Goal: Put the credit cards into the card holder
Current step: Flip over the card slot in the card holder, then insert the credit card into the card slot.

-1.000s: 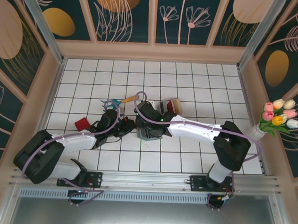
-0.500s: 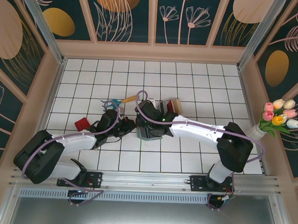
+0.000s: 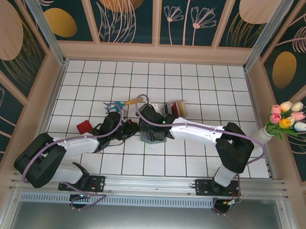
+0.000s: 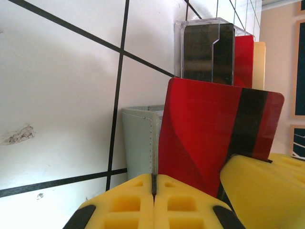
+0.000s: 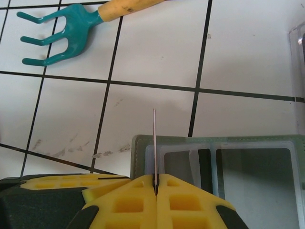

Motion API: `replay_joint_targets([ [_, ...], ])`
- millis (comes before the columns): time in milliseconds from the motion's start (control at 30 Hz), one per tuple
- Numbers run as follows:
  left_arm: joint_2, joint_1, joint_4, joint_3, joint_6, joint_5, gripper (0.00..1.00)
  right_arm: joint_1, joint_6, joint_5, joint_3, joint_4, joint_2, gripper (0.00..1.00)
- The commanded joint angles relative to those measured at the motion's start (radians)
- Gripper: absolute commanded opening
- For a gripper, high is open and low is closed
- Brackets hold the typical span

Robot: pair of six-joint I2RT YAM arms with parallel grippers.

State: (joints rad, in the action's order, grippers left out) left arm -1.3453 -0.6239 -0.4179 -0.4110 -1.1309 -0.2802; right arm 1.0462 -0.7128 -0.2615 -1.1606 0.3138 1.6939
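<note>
Your right gripper is pinched tight on one red credit card. You hold the card by its top, standing up on its thin edge, so it can go into a slot like a knife. Right under it lies the card holder, flat on the white tiles with its see-through pockets facing up. In the right wrist view the card's edge is over the holder's 9 o'clock end, by the first pocket. I judge it is not inside yet.

Your left gripper is closed too, with its tips right at the holder's edge. I think it is there to stop the holder sliding when you push the card in. You cannot tell if it really pinches that edge.

Farther off in the top view, at about 2 o'clock from the grippers, stands the clear case. It keeps the other credit cards upright and easy to grab. At 11 o'clock lies a teal garden fork. It is out of the way, so leave it.
</note>
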Motion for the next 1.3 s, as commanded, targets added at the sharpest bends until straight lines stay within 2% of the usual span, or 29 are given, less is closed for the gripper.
replay_joint_targets([
  [0, 0.008, 0.002, -0.014, 0.006, -0.007, -0.006, 0.00, 0.026, 0.010, -0.078, -0.058, 0.071, 0.019, 0.01],
  [267, 0.010, 0.002, 0.033, 0.006, 0.010, 0.019, 0.00, 0.018, 0.007, -0.167, -0.050, 0.157, -0.032, 0.01],
  [667, 0.000, 0.003, 0.100, 0.002, 0.057, 0.047, 0.00, -0.098, -0.016, -0.067, 0.118, 0.129, -0.142, 0.02],
  [900, -0.029, 0.001, 0.155, -0.018, 0.116, 0.091, 0.01, -0.140, 0.026, 0.184, 0.175, -0.059, -0.191, 0.04],
  [1033, -0.070, 0.001, 0.162, -0.030, 0.139, 0.104, 0.02, -0.154, 0.032, 0.330, 0.186, -0.147, -0.145, 0.03],
  [1267, -0.119, 0.002, 0.193, -0.061, 0.176, 0.123, 0.01, -0.191, 0.016, 0.371, 0.243, -0.217, -0.067, 0.02],
])
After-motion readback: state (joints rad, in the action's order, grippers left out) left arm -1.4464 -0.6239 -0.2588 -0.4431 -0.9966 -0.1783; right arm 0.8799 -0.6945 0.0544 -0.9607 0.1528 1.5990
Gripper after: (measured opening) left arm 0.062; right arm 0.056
